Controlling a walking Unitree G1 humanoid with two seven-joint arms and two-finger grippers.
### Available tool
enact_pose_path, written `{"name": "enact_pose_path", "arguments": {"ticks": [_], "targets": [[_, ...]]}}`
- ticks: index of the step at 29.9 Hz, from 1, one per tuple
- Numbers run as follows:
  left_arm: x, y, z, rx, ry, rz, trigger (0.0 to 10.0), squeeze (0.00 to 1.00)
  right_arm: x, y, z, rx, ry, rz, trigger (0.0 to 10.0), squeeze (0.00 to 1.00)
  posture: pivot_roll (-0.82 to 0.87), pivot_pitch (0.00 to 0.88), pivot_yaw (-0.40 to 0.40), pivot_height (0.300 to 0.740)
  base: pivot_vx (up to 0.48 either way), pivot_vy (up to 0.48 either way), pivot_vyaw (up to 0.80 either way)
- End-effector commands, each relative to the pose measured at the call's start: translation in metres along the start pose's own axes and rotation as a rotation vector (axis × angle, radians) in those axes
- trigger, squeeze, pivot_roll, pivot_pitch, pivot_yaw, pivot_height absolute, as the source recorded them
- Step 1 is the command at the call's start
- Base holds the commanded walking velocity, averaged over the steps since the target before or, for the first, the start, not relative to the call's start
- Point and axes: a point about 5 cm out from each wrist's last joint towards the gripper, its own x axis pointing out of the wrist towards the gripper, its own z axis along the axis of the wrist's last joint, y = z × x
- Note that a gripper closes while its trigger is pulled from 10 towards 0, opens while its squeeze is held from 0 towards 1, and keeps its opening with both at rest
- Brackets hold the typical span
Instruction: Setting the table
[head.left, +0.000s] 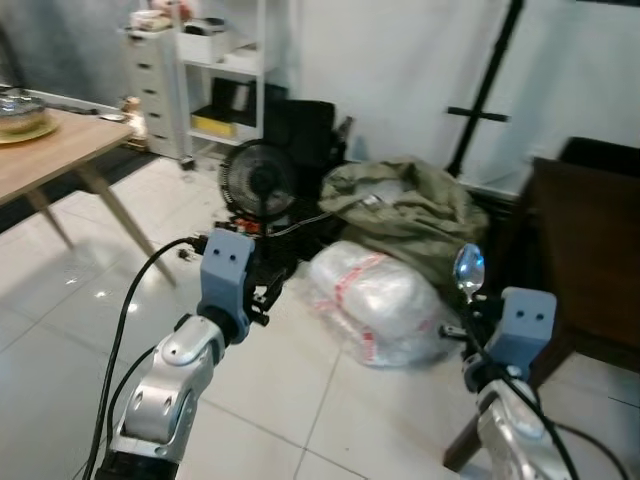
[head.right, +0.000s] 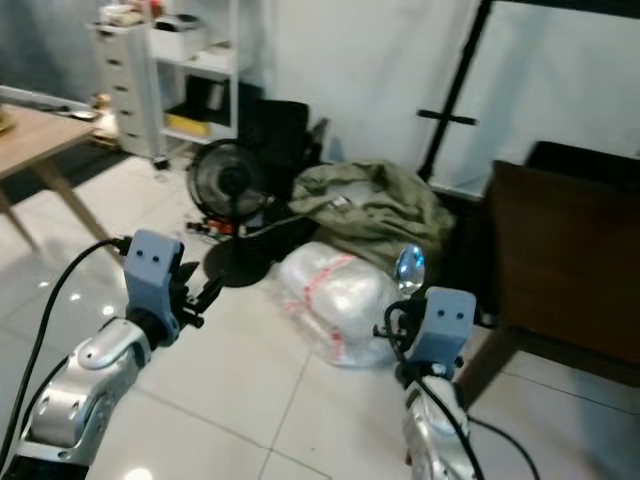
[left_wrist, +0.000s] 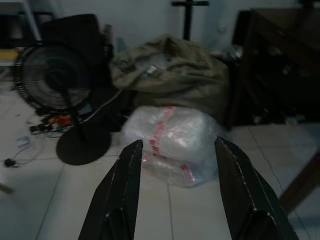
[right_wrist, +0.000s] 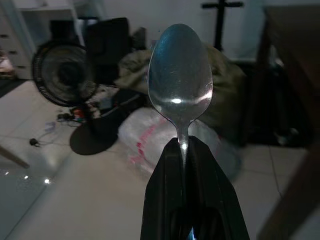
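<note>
A metal spoon (right_wrist: 180, 80) stands upright, bowl up, with my right gripper (right_wrist: 183, 150) shut on its handle; its shiny bowl (head.left: 469, 268) rises above my right wrist at the lower right. My left gripper (left_wrist: 177, 150) is held out over the floor, its two black fingers (left_wrist: 125, 190) apart with nothing between them. A wooden table (head.left: 55, 150) stands at the far left with a glass dish (head.left: 20, 112) on it.
On the tiled floor ahead are a black fan (head.left: 260, 185), a clear plastic bundle (head.left: 380, 300) and an olive cloth heap (head.left: 410, 205). A dark wooden piece of furniture (head.left: 590, 250) stands on the right. White shelves and drawers (head.left: 200, 70) line the back wall.
</note>
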Motion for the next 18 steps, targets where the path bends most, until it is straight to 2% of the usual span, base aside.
{"name": "enact_pose_path", "arguments": {"ticks": [1, 18], "targets": [[-0.0008, -0.0022, -0.0043, -0.01, 0.018, -0.009, 10.0, 0.0, -0.0016, -0.0066, -0.0019, -0.005, 0.009, -0.022, 10.0, 0.0, 0.07, 0.066, 0.069, 0.74, 0.0, 0.0, -0.8], [-0.0008, -0.0032, -0.0048, -0.014, 0.019, -0.013, 10.0, 0.0, -0.0021, -0.0073, -0.002, -0.008, 0.01, -0.024, 10.0, 0.0, 0.06, 0.069, 0.067, 0.74, 0.0, 0.0, -0.8]]}}
